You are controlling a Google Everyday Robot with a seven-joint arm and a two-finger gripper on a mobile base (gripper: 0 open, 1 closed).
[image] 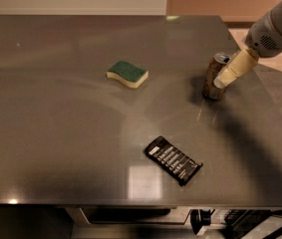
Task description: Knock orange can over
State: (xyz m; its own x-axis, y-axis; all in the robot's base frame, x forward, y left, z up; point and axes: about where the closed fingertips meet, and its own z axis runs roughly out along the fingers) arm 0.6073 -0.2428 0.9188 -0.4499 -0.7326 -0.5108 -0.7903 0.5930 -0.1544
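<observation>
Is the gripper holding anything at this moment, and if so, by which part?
Nothing looks held. The gripper, over the right side of the table, only touches the upper side of the standing orange can, not enclosing it.

Dim light; gripper (221,81) by orange can (210,89) casts shadow.

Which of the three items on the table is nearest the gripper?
The orange can, standing at the right: the gripper tip is at its side. The green sponge and black packet lie well away to the left.
</observation>
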